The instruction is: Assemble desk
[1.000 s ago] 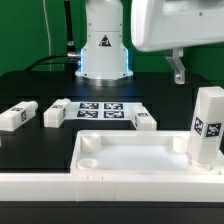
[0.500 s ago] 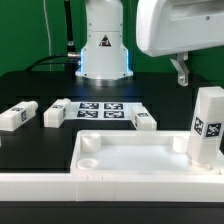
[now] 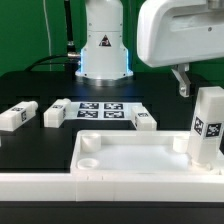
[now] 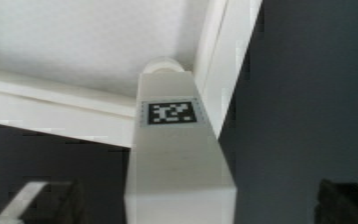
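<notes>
Black desk [image 3: 30,90] is carrying the tray-like top [image 3: 100,180] at its near edge; one leg [image 3: 207,125] is standing inside; gripper [image 3: 183,86] is hovering, jaws apart.

Pretty clearly a robotics lab bench, not anyone's home or shop. There's a white robot arm base with a warning-triangle sticker [image 3: 104,45] standing at the back of a matte black tabletop [image 3: 30,90], with a plain green backdrop [image 3: 25,30] behind it. A thin flat white marker board [image 3: 100,110] of black-and-white square tags lies on the table. Even the small white plastic block [image 3: 207,125] carries one of those tags.
</notes>
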Controlling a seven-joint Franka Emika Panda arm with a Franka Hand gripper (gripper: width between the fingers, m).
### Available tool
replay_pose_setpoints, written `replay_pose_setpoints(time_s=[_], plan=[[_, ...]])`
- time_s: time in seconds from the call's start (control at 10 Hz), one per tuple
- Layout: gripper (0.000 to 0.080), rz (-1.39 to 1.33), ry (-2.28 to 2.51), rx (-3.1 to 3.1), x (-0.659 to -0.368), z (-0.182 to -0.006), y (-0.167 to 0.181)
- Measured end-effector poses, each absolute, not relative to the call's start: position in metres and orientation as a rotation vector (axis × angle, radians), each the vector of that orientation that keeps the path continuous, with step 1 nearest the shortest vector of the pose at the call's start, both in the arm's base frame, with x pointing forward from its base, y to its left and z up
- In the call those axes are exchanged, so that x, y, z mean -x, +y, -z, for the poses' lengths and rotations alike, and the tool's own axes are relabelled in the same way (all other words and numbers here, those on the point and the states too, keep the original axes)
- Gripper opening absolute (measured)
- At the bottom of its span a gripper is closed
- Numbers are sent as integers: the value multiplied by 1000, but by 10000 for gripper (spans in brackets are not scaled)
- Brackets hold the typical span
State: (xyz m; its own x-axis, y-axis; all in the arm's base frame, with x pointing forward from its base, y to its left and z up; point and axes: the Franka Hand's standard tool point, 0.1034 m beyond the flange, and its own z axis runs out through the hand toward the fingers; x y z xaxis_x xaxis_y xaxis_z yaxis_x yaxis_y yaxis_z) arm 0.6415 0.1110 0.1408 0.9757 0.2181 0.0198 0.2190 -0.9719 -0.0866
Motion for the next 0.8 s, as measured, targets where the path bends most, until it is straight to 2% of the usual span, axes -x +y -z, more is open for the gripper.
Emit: replay_pose_setpoints(time_s=[0.6,0.7,0.8], plan=[[640,21,-378,3030,-643,-135,103],[481,21,-378,3030,-643,-135,103],[481,21,-378,3030,-643,-135,103]])
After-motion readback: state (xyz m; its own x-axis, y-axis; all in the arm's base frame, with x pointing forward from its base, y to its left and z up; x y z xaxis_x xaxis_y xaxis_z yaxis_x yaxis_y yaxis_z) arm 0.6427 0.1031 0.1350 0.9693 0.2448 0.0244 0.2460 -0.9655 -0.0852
